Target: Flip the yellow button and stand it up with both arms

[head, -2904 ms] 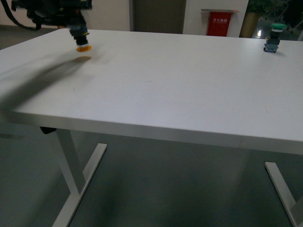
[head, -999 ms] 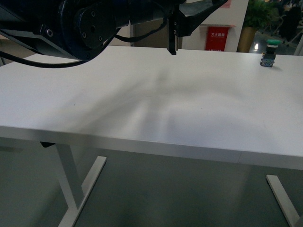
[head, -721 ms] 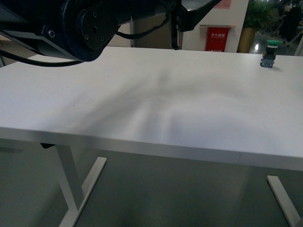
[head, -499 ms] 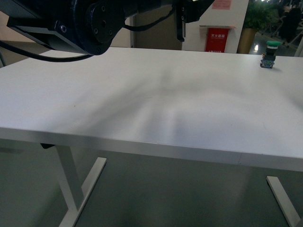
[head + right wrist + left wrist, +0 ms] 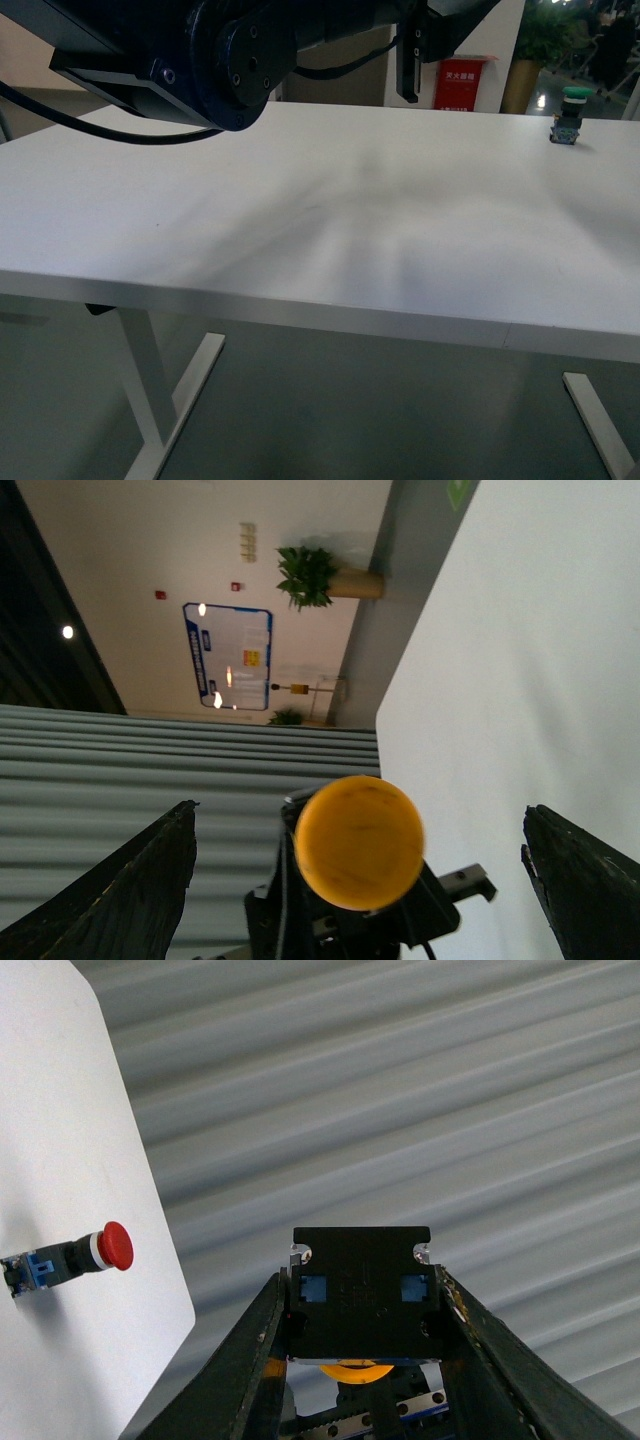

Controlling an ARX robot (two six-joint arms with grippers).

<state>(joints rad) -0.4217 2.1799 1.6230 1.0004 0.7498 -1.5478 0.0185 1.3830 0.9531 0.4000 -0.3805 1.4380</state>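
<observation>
In the left wrist view my left gripper (image 5: 362, 1295) is shut on the yellow button (image 5: 360, 1300). Its dark boxy contact block faces the camera and a sliver of yellow cap (image 5: 347, 1370) shows behind it. In the right wrist view the round yellow cap (image 5: 360, 842) faces the camera, held up off the white table (image 5: 520, 680). My right gripper (image 5: 360, 880) is open, its fingers (image 5: 130, 890) wide apart on either side of the cap and not touching it. In the front view the button is out of view; a black arm (image 5: 230, 50) fills the top left and one finger (image 5: 409, 60) hangs down.
A green-capped button (image 5: 571, 100) stands at the far right of the white table (image 5: 320, 220). A red-capped button (image 5: 70, 1258) stands upright on the table in the left wrist view. A red box (image 5: 462, 78) and a potted plant (image 5: 535, 40) stand behind the table.
In the front view the black arm and hanging finger have moved right along the top. Earlier the yellow button hung cap down over the table's far left; now it is above the frame.
</observation>
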